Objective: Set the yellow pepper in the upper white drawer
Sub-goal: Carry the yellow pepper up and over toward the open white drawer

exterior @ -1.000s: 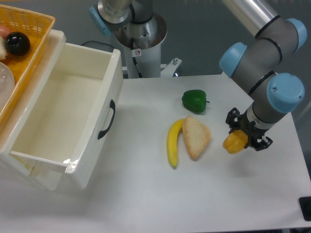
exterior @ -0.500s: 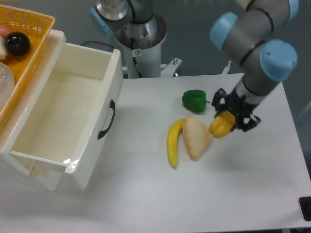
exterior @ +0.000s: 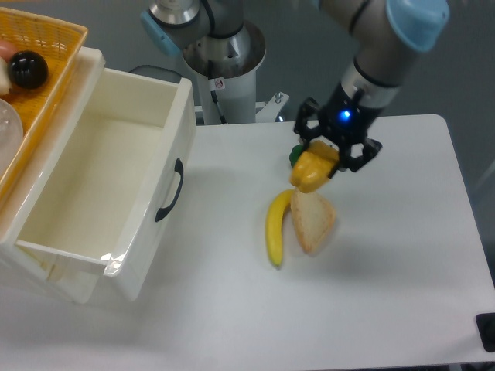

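Observation:
My gripper [exterior: 315, 165] is shut on the yellow pepper [exterior: 310, 171] and holds it in the air above the middle of the table, just over the bread slice's far end. The pepper is glossy yellow-orange and hangs below the black fingers. The upper white drawer [exterior: 179, 124] stands pulled open at the left, its deep cavity showing nothing inside, with a black curved handle [exterior: 170, 191] on its front. The gripper is well to the right of the drawer.
A banana [exterior: 274, 229] and a bread slice [exterior: 313, 219] lie side by side mid-table. A green pepper [exterior: 295, 155] is mostly hidden behind the held pepper. A yellow woven basket [exterior: 35, 46] with a black ball sits at top left. The arm's base [exterior: 220, 54] stands behind.
The gripper has carried the yellow pepper up and to the left, from the right part of the table to above the bread slice, nearer the drawer.

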Controlling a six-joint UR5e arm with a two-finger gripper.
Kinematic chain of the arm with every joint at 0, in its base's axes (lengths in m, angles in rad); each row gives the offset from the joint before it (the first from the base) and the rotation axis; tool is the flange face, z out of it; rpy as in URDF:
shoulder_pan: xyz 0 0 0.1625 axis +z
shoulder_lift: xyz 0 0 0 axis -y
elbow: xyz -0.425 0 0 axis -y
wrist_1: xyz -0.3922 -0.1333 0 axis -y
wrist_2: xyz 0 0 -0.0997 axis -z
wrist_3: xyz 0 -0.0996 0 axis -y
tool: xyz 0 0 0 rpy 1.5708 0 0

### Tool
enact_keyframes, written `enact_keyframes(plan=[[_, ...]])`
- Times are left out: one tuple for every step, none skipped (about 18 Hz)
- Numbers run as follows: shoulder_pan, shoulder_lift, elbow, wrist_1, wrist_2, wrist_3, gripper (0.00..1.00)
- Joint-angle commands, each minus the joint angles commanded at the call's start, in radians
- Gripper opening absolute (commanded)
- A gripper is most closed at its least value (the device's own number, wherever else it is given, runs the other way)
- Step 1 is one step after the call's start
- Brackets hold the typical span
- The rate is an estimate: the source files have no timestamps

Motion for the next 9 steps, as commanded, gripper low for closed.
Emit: enact_keyframes(plan=[[-0.018,0.012,0.0,0.002,-0.008,-0.026,0.29],[-0.038,0.022,0.0,0.003,-0.017,-0.054,0.29],[-0.06,0.031,0.0,0.003,-0.028,-0.08,0.29],[-0.081,0.043,-0.002,0.002,-0.041,-0.1,0.29],[-0.098,0.06,-0.005,0.003,-0.055,-0.12,0.29],[-0.109,0.077,-0.008,0.005,-0.069,-0.144,0.29],[-0.121,0.083,-0.008,0.006,-0.081,-0.164,0.29],[-0.14,0.092,-0.008,0.008,-0.089,-0.183,0.29],[-0.164,0.097,-0.008,0.011,-0.089,-0.201,0.29]])
